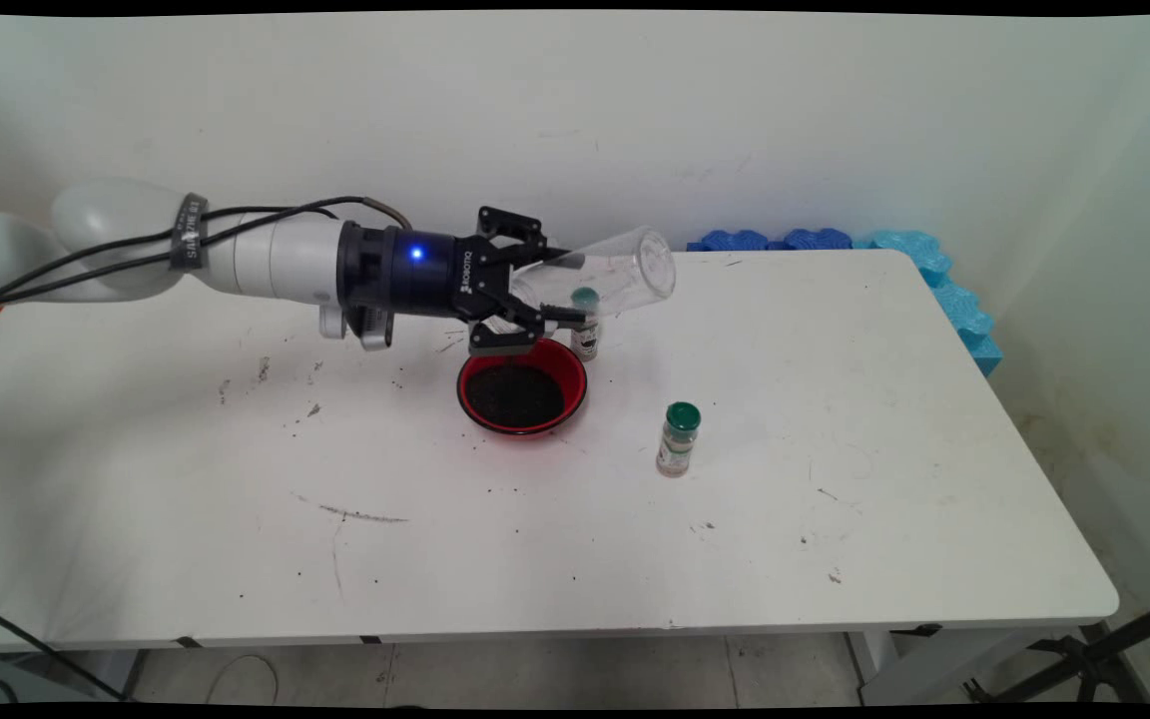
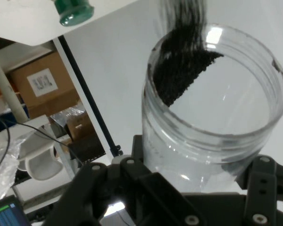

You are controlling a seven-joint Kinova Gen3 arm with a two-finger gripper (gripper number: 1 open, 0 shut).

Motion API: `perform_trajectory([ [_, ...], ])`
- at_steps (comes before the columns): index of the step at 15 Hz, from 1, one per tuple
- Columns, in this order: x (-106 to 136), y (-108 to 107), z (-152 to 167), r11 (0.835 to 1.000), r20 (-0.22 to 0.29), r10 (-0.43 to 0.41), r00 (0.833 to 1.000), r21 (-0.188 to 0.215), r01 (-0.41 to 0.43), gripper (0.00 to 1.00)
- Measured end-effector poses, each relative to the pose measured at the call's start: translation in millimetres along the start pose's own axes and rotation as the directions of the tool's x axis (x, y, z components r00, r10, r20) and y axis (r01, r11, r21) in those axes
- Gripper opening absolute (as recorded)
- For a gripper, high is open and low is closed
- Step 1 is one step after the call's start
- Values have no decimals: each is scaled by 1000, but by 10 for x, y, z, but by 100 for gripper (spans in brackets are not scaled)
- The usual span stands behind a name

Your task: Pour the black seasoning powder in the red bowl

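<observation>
My gripper is shut on a clear jar that lies almost level, its right end slightly raised. It hangs well above the far rim of a red bowl holding black grains. In the hand view the jar fills the middle, with black grains clinging to one side and a dark blurred streak running to the top edge. A small green-capped bottle stands right behind the bowl, partly hidden by the lower finger. A second green-capped bottle stands to the bowl's right; one green cap shows in the hand view.
Blue foam pieces line the table's back right corner and right edge. Dark specks and smears dot the white table, mostly left of the bowl. Black cables run along the arm. Boxes and a stand show beyond the table in the hand view.
</observation>
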Motion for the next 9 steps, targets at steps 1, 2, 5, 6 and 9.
perform_trajectory([
  [1,0,3,4,1000,4,-5,1000,-4,5,0],
  [2,1,6,8,1000,7,-10,1000,-8,10,0],
  [5,2,14,19,1000,18,-23,1000,-20,23,0],
  [6,2,16,20,999,22,-27,999,-24,28,0],
  [9,2,23,30,998,34,-42,999,-36,43,0],
])
